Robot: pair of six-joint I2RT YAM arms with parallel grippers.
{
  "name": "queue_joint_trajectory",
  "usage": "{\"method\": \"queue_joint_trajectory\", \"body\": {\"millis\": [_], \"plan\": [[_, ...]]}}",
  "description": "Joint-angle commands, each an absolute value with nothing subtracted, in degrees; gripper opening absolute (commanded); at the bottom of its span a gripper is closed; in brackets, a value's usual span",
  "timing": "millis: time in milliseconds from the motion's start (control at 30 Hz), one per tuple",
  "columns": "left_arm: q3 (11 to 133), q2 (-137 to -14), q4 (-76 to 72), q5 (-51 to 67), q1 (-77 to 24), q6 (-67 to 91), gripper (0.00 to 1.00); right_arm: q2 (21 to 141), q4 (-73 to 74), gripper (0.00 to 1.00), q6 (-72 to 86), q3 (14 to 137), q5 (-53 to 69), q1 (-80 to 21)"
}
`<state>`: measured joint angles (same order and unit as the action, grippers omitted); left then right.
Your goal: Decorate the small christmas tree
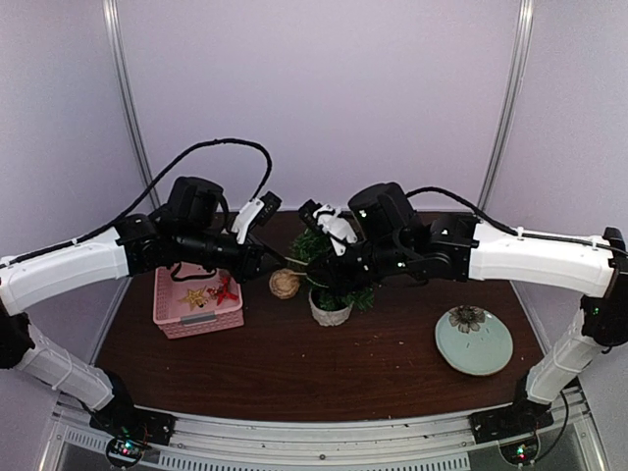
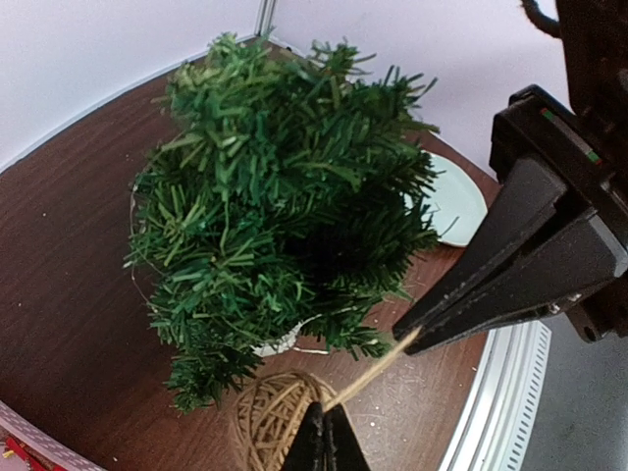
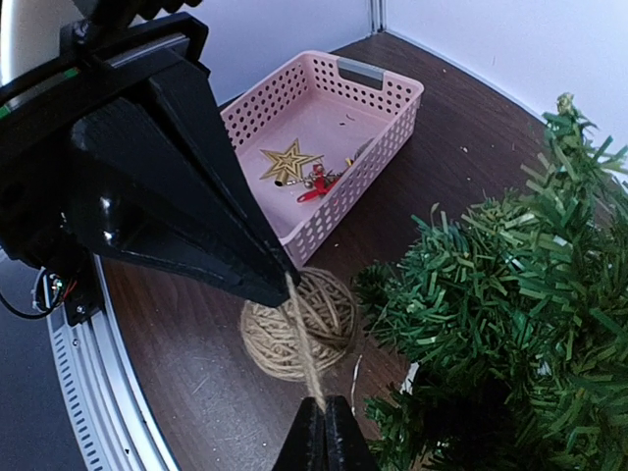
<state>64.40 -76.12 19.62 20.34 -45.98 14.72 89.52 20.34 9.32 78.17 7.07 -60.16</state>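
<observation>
Barely begun: left pincer [image 2: 329, 424] and right pincer [image 3: 324, 420] both clamp tight on 1 twine strand [image 2: 378, 365], small christmas tree [image 1: 329, 270] unornamented, star [image 3: 287, 162] in pink basket [image 1: 196, 321] at its 9 o'clock.

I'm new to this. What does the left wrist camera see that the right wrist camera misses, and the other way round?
Only the left wrist view shows the pale green plate beyond the small christmas tree. Only the right wrist view shows the gold star inside the pink basket. Both show the tree, the twine ball, and a twine strand pinched between the two arms' shut jaws.
</observation>
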Motion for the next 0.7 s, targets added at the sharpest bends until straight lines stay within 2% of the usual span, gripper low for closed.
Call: {"method": "queue_joint_trajectory", "body": {"millis": [0, 667], "plan": [[66.17, -78.18, 17.39, 17.65, -46.09, 15.25, 0.0, 90.78, 22.98, 0.0, 9.37, 81.27, 2.27, -60.71], [71.69, -84.07, 17.56, 8.92, -46.14, 16.52, 0.0, 96.1, 28.78, 0.0, 9.3, 89.21, -10.29, -60.74]]}}
